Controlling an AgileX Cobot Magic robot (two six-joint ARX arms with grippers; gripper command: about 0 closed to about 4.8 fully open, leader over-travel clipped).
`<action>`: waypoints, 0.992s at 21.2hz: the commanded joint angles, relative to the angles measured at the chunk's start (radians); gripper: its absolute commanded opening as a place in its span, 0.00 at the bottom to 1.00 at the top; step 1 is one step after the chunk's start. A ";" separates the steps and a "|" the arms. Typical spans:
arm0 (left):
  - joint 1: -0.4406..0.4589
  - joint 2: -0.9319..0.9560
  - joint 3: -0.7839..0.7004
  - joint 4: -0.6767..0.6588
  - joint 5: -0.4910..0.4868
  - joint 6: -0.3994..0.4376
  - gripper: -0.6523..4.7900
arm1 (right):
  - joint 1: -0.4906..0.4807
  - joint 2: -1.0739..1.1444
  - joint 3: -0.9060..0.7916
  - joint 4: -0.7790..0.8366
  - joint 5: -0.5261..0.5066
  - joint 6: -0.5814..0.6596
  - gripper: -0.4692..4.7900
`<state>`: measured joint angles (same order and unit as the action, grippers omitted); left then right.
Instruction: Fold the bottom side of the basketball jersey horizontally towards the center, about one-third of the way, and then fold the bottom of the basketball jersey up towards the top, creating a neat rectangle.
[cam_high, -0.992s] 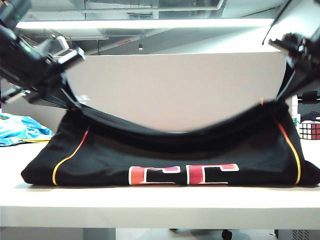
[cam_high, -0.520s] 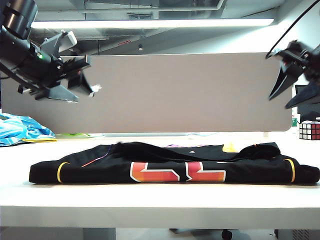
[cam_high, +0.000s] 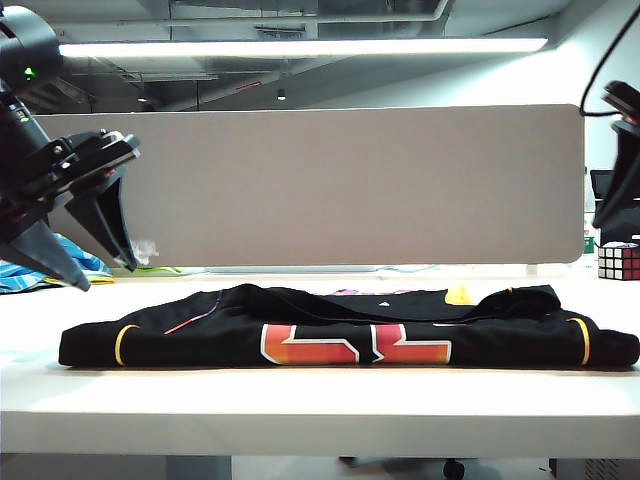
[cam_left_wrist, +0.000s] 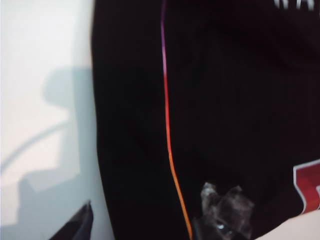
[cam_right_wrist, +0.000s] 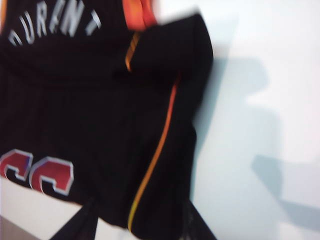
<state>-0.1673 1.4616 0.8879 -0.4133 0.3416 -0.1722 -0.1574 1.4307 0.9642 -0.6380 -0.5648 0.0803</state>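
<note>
The basketball jersey (cam_high: 350, 335) lies folded flat along the front edge of the tabletop (cam_high: 320, 400), spanning most of its width. The left end effector (cam_high: 95, 268) hangs spread wide and empty above the jersey's left end. The right end effector (cam_right_wrist: 137, 220) hovers above the right end, fingers apart, holding nothing.

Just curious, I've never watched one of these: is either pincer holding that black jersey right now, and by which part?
Neither. The left pincer and right pincer hang open above the basketball jersey, which lies folded on the table.
</note>
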 joint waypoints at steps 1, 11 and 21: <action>0.002 -0.002 0.000 -0.020 -0.002 0.008 0.57 | 0.001 -0.013 -0.063 0.030 -0.007 0.029 0.53; 0.001 0.098 -0.001 -0.164 0.008 0.120 0.57 | 0.008 0.004 -0.179 0.069 -0.015 0.027 0.54; 0.000 0.154 -0.019 -0.147 0.064 0.116 0.57 | 0.097 0.179 -0.197 0.132 -0.084 0.033 0.63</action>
<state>-0.1650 1.6005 0.8890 -0.5335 0.4053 -0.0563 -0.0708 1.5940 0.7795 -0.4919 -0.7124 0.1085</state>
